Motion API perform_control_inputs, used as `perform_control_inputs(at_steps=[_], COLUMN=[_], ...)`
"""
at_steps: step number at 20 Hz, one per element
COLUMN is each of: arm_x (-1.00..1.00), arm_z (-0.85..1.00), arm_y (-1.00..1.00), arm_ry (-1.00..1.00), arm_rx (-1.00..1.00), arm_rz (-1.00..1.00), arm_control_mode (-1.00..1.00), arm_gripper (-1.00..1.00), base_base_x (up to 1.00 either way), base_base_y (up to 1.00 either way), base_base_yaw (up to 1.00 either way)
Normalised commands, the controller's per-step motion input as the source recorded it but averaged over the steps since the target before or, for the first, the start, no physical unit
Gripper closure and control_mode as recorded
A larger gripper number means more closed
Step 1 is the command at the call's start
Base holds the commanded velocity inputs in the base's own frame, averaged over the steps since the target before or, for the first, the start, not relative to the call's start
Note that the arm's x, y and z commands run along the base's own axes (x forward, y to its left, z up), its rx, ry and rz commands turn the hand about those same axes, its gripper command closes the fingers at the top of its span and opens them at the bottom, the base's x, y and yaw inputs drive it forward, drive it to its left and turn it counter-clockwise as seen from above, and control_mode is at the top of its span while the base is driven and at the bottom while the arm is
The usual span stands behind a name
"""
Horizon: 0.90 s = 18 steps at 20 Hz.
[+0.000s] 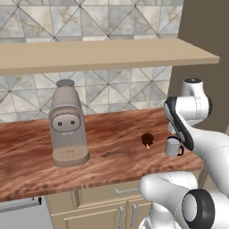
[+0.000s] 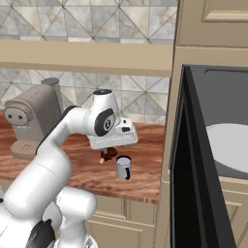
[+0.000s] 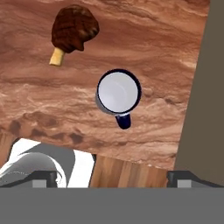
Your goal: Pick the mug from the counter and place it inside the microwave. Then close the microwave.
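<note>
My arm bends forward, hand pointing down above the mug (image 3: pixel 118 93), gripper (image 3: pixel 111 178) spread wide and holding nothing. The mug stands upright on the counter (image 1: pixel 112 152) (handle toward me). The right base view adds the microwave (image 2: pixel 213 145), door open.

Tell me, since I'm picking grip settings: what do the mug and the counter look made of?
The mug: probably enamelled metal or glazed ceramic, going by its smooth pale-grey body and dark-blue rim and handle. The counter: polished wood or a wood-look laminate, with reddish-brown streaked grain.
</note>
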Motion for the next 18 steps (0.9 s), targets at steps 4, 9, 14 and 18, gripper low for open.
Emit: perform_control_inputs(at_steps=[4, 9, 14, 18], arm_x=[0.01, 0.04, 0.03, 0.23], arm_z=[-0.27, -0.03, -0.08, -0.05], arm_y=[-0.30, -0.13, -0.16, -0.19], arm_ry=[0.00, 0.00, -0.03, -0.01], arm_rx=[0.00, 0.00, 0.03, 0.04], arm_rz=[0.06, 0.11, 0.12, 0.04], arm_control_mode=[-1.00, -1.00, -1.00, -1.00], arm_gripper=[-1.00, -1.00, -1.00, -1.00], base_base_x=[0.00, 0.00, 0.00, 0.00], base_base_y=[0.00, 0.00, 0.00, 0.00], base_base_yaw=[0.00, 0.00, 0.00, 0.00])
